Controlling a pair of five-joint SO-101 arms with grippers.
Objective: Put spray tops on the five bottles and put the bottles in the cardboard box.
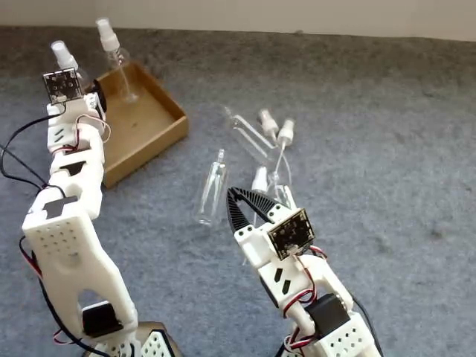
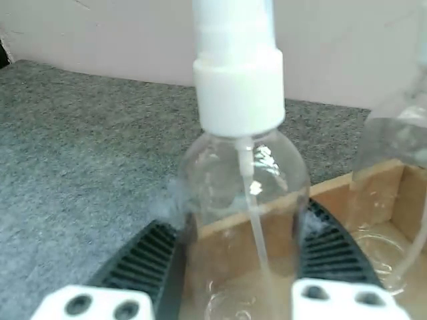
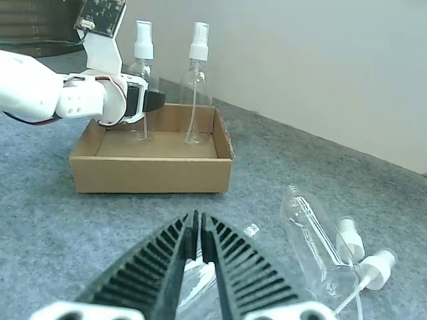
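Two clear bottles with white spray tops stand upright in the cardboard box (image 1: 160, 137). My left gripper (image 2: 243, 233) is shut on the nearer capped bottle (image 2: 240, 180), at the box's left rim (image 3: 150, 175). The other capped bottle (image 1: 113, 46) stands free beside it. An uncapped bottle (image 1: 210, 186) lies on the carpet just past my right gripper (image 1: 231, 192), which is shut and holds nothing. Another uncapped bottle (image 3: 310, 233) lies farther right, with two loose spray tops (image 1: 286, 132) by it. A third spray top (image 1: 259, 178) lies close to my right gripper's fingers.
Grey carpet covers the table. A pale wall runs behind the box. Open carpet lies between the box and the loose bottles, and to the right of them. Cables trail at the left arm's base.
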